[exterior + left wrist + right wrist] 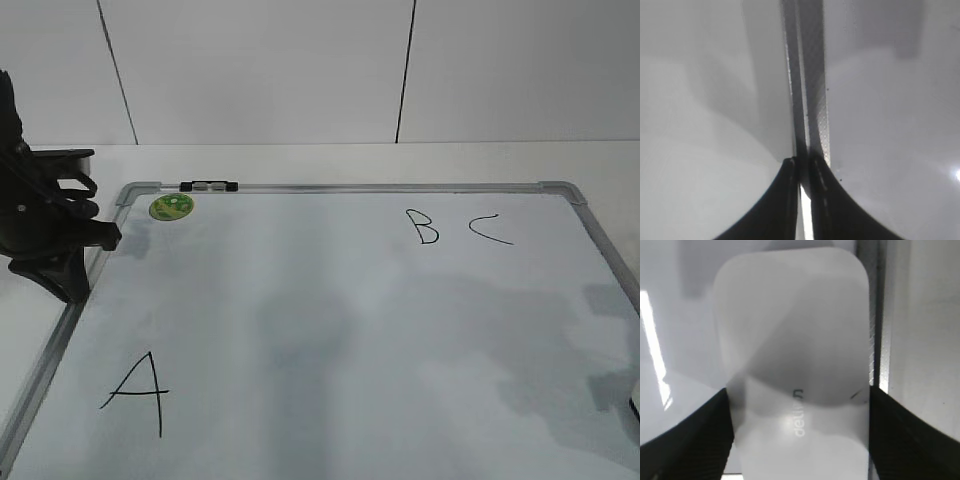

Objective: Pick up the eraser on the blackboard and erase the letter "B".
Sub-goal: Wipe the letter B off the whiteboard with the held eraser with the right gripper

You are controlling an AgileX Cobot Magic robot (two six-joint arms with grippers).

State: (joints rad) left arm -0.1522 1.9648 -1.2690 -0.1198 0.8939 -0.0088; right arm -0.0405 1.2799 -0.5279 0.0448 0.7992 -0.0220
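The eraser [795, 365] fills most of the right wrist view, a white rounded block with faint "deli" print on it, lying on the blackboard [675, 315] right beside its frame rail. The right gripper [799, 440] has a dark finger on each long side of the eraser, so the jaws are spread around it; whether the pads actually press on it I can't tell (too close and blurry).

In the exterior view the letter "B" [427, 227] sits in the upper middle of the board, with the "C" [489, 230] just to its right and the big "A" [138, 393] down at the lower left. A green sticker [171, 206] sits near the top-left corner.

The left gripper [805, 170] has its jaws nearly together, over the board's left frame rail.
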